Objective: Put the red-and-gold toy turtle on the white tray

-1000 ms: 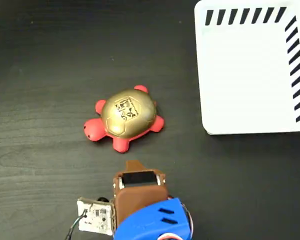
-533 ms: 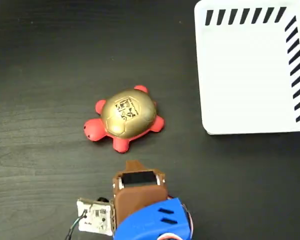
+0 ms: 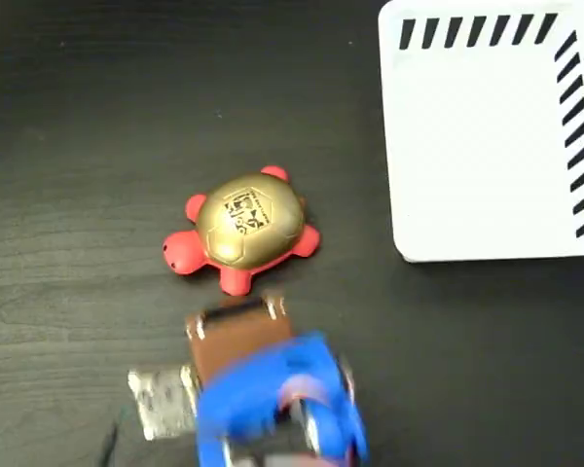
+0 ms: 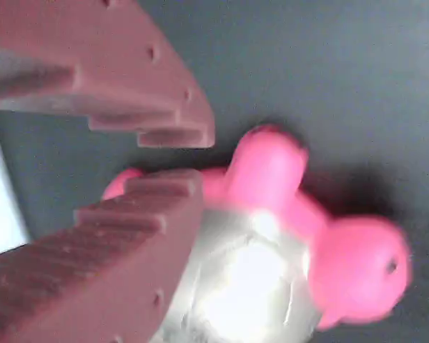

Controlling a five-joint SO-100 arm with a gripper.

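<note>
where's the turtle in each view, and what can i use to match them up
Fixed view: the red-and-gold toy turtle lies left of centre on the dark table, head to the left, just above the blurred arm.
Wrist view: it fills the lower middle and right, head at the right, beyond the slightly parted jaws.
Shared landmark: the white tray, top right in the fixed view, a sliver at the wrist view's left edge.
</note>
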